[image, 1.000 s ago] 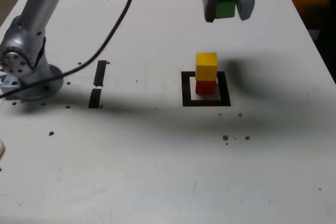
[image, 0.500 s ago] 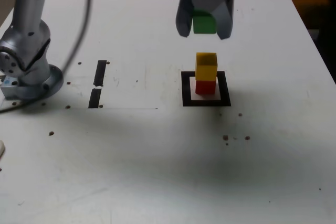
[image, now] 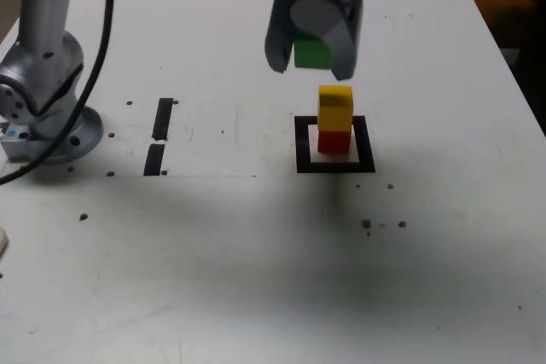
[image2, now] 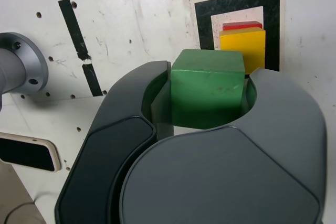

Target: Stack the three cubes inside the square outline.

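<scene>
A white table (image: 256,279), scuffed and flecked with small dark specks, fills nearly the whole exterior view. At that view's left the arm's silver base (image: 47,117) is bolted down near the table's edge, with a black cable (image: 107,6) hanging beside it. Just to its right lie two short black strips (image: 159,135), end to end. Farther right sits the square outline (image: 334,145), black-framed with a white centre, and inside it the yellow cube (image: 335,107) rests on the red cube (image: 334,140). Above and slightly left of this stack hangs the gripper (image: 311,53), clear of it, its jaws clamped on the green cube (image: 311,52); the wrist view shows that cube (image2: 207,95) pinched between both dark jaws. The table's right edge runs past the outline, with dim floor beyond. The near half of the table lies bare, crossed by the arm's soft shadow.
</scene>
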Controlling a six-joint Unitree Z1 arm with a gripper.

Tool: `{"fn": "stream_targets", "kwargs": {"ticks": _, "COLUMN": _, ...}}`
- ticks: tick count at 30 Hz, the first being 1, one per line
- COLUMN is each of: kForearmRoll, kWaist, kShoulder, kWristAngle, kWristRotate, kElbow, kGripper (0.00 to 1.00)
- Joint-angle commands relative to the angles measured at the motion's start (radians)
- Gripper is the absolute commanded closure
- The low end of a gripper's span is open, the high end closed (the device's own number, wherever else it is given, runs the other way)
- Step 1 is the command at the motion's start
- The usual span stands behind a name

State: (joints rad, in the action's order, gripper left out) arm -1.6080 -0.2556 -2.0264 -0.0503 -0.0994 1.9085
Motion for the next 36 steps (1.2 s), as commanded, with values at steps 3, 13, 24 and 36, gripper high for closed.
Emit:
{"fn": "stream_targets", "kwargs": {"ticks": 3, "kForearmRoll": -0.008, "kWaist": -0.007, "kShoulder": -0.059, "kWristAngle": -0.028, "kWristRotate": -0.017, "kElbow": 0.044, "kGripper": 0.9}}
{"fn": "stream_targets", "kwargs": {"ticks": 13, "kForearmRoll": -0.006, "kWaist": -0.025, "kShoulder": -0.1, "kWristAngle": -0.002, "kWristRotate": -0.081, "kElbow": 0.056, "kGripper": 0.9}}
{"fn": "stream_targets", "kwargs": {"ticks": 24, "kForearmRoll": 0.101, "kWaist": -0.005, "kShoulder": -0.07, "kWristAngle": 0.023, "kWristRotate": -0.105, "kElbow": -0.02, "kGripper": 0.9}}
{"fn": "stream_targets", "kwargs": {"ticks": 36, "kForearmRoll": 0.093, "kWaist": 0.027, "kShoulder": -0.066, "kWristAngle": 0.049, "kWristRotate": -0.116, "kElbow": -0.02, "kGripper": 0.87}}
